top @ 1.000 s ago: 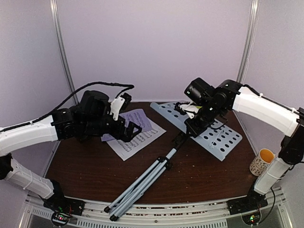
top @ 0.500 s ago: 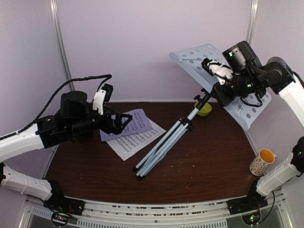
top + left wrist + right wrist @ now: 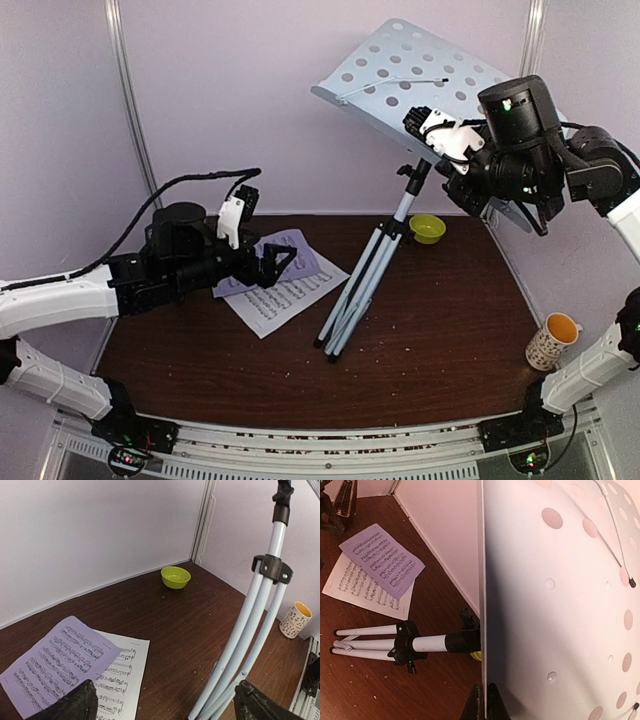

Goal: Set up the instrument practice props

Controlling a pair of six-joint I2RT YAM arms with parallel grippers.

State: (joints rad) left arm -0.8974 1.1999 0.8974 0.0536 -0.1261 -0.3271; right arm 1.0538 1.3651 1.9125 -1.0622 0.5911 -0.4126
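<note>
The music stand's white perforated tray (image 3: pixel 420 80) is raised high at the back, tilted. My right gripper (image 3: pixel 435 135) is shut on the tray's edge (image 3: pixel 482 630), fingertips (image 3: pixel 492 705) pinching it. The silver-black tripod (image 3: pixel 362 275) hangs under it with legs folded together, leaning, feet on the table. The lavender sheet (image 3: pixel 292 252) lies partly over the white sheet (image 3: pixel 285 295) at the left. My left gripper (image 3: pixel 165 702) hovers open above the sheets' right edge, beside the tripod legs (image 3: pixel 245 640). The metronome (image 3: pixel 344 500) peeks into the right wrist view's top-left corner.
A small green bowl (image 3: pixel 427 228) sits at the back of the table just right of the tripod. A patterned yellow-lined cup (image 3: pixel 552 340) stands at the right edge. White walls close in the back and sides.
My right arm has lifted the stand from lying flat on the table to nearly upright, its tray now high at the back. My left gripper rose slightly, still open.
</note>
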